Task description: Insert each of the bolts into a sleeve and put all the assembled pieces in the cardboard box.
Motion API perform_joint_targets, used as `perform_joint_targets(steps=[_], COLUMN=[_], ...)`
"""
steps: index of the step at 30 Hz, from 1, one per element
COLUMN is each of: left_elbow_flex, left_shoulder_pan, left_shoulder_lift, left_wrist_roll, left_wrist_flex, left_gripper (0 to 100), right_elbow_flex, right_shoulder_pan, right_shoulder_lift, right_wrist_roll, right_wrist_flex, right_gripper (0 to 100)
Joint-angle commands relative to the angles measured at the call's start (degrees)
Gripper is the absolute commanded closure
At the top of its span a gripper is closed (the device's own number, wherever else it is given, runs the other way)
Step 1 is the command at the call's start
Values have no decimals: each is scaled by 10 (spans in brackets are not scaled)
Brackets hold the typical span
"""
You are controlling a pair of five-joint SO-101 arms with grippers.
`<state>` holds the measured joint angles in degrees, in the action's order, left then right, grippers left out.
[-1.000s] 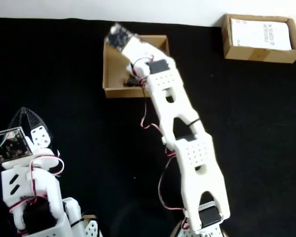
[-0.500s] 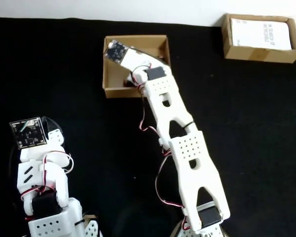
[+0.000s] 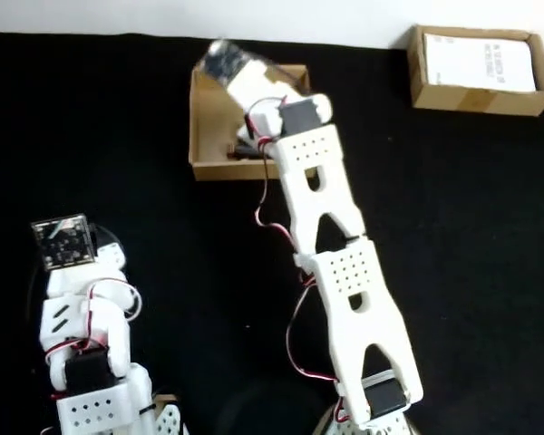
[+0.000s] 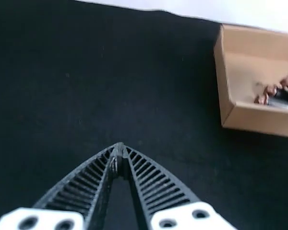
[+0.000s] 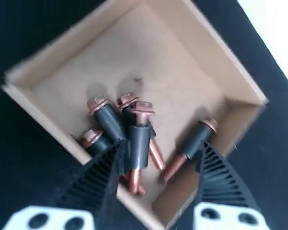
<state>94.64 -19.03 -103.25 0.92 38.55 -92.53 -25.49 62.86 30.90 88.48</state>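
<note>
The cardboard box (image 5: pixel 197 45) holds several assembled pieces, copper bolts in black sleeves (image 5: pixel 139 136). Most lie bunched together, and one lies apart (image 5: pixel 196 138). My right gripper (image 5: pixel 162 146) hangs open just above them with nothing between its fingers. In the high view the right arm (image 3: pixel 308 172) stretches out over the box (image 3: pixel 208 127) at the back middle of the table. My left gripper (image 4: pixel 119 149) is shut and empty over bare black cloth, well short of the box (image 4: pixel 240 117). The left arm (image 3: pixel 77 308) stands folded at the front left.
A second cardboard box (image 3: pixel 422 86) with a white booklet (image 3: pixel 479 62) in it sits at the back right corner. The black tablecloth (image 3: pixel 118 136) spreads between the arms and the boxes. A pale strip runs along the far table edge.
The right wrist shifted a little over the box. The left arm sank lower and turned, its gripper staying shut.
</note>
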Motion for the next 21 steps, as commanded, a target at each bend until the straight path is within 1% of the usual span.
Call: perform_joint_targets(steps=[1, 4, 5, 6, 8, 10, 13, 17, 21], left_elbow_flex=[0, -1, -1, 0, 5, 7, 9, 26, 26], left_shoulder_pan=[49, 103, 118, 134, 157, 172, 178, 175, 176], left_shoulder_lift=[-5, -5, -5, -5, -5, -5, -5, -4, -4], left_wrist_roll=[-1, -1, -1, -1, -1, -1, -1, -3, -3], left_wrist_flex=[43, 101, 114, 124, 138, 151, 164, 172, 212], left_gripper=[992, 992, 992, 992, 992, 992, 992, 992, 992], right_elbow_flex=[-92, -89, -89, -89, -89, -89, -87, -83, -83], right_shoulder_pan=[17, 47, 58, 70, 93, 115, 131, 124, 100], right_shoulder_lift=[-107, -175, -192, -210, -244, -280, -349, -448, -534], right_wrist_roll=[-100, -229, -267, -302, -352, -382, -386, -380, -317], right_wrist_flex=[122, 126, 126, 126, 128, 128, 128, 128, 128], right_gripper=[855, 980, 997, 982, 991, 993, 993, 993, 993])
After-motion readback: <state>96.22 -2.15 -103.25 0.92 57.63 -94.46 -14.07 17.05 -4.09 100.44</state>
